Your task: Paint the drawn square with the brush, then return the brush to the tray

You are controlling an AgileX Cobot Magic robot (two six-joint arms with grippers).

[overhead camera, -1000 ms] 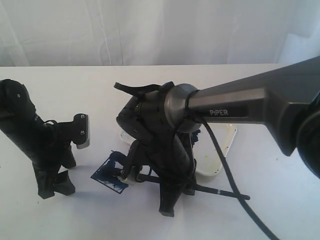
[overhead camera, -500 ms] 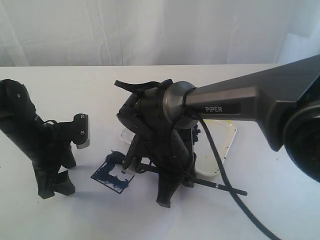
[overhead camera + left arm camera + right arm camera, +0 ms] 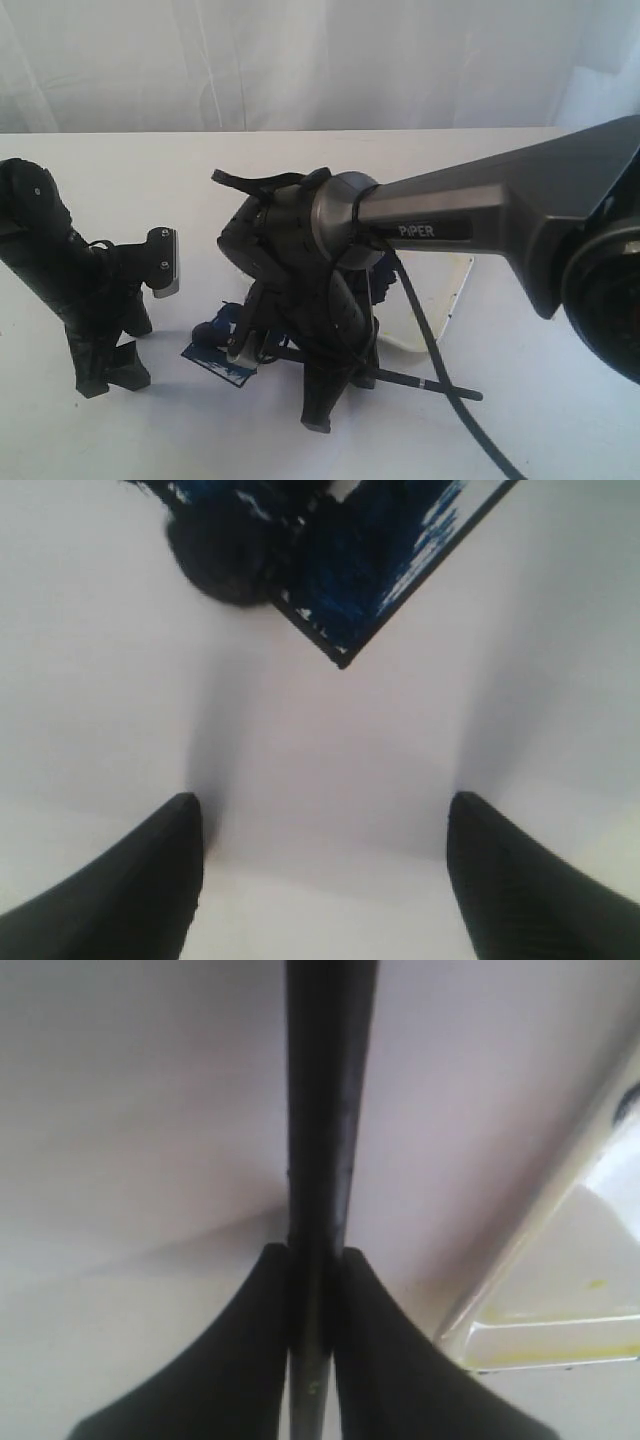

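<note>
The drawn square [image 3: 212, 360] lies on the white paper at centre left, mostly smeared dark blue; its corner shows in the left wrist view [image 3: 385, 570]. My right gripper [image 3: 300, 352] is shut on the brush [image 3: 420, 381], a thin black stick whose rear end with a silver band points right. The brush's dark tip [image 3: 204, 333] rests at the square's far left edge, also visible as a round dark blob [image 3: 222, 560]. In the right wrist view the brush [image 3: 322, 1110] runs between the closed fingers [image 3: 316, 1260]. My left gripper [image 3: 105, 370] stands open left of the square, empty [image 3: 322, 825].
The tray [image 3: 440, 300] sits behind the right arm, largely hidden by it; its yellow-stained rim shows in the right wrist view [image 3: 560, 1345]. The right arm's cable [image 3: 450, 390] trails over the paper to the front right. A white curtain closes the back.
My right gripper has shifted left with the brush, dragging the tip leftward across the square to its left edge. The left arm has stayed still.
</note>
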